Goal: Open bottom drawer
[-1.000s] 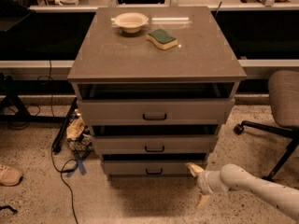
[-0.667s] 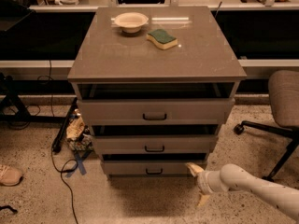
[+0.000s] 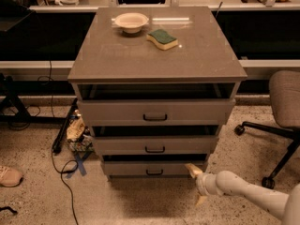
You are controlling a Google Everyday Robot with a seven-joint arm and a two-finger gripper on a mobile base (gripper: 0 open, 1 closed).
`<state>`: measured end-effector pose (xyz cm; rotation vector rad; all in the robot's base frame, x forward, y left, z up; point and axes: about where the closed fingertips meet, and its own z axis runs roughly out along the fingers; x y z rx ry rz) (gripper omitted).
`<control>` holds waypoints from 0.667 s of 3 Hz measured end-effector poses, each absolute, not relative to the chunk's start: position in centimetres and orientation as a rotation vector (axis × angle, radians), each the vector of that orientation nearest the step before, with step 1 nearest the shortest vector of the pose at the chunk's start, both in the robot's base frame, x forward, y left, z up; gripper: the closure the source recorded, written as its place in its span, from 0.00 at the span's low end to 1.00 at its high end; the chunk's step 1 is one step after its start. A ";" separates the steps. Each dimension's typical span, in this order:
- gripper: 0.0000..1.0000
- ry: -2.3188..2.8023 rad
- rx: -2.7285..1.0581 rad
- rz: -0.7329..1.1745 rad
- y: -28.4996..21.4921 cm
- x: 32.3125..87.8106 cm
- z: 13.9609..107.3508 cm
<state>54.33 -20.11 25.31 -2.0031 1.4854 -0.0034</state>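
The bottom drawer (image 3: 154, 168) is the narrowest grey front at the foot of the cabinet, with a small dark bar handle (image 3: 154, 172). It stands a little way out, with a dark gap above it. My gripper (image 3: 197, 184) is low on the right, just in front of the drawer's right corner. Its two pale fingers are spread apart, one fingertip (image 3: 192, 168) near the drawer front, the other (image 3: 200, 200) lower toward the floor. It holds nothing. The white arm (image 3: 248, 196) reaches in from the lower right.
The middle drawer (image 3: 155, 145) and top drawer (image 3: 155, 111) also stand slightly out. A bowl (image 3: 131, 21) and a green-and-yellow sponge (image 3: 162, 39) lie on the cabinet top. An office chair (image 3: 281, 111) stands right. Cables (image 3: 65, 172), clutter (image 3: 77, 132) and a shoe (image 3: 9, 176) lie left.
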 end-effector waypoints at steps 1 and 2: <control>0.00 1.470 -2.008 -0.051 -20.2 56.3 22.8; 0.00 1.464 -1.986 -0.066 -19.5 58.8 20.9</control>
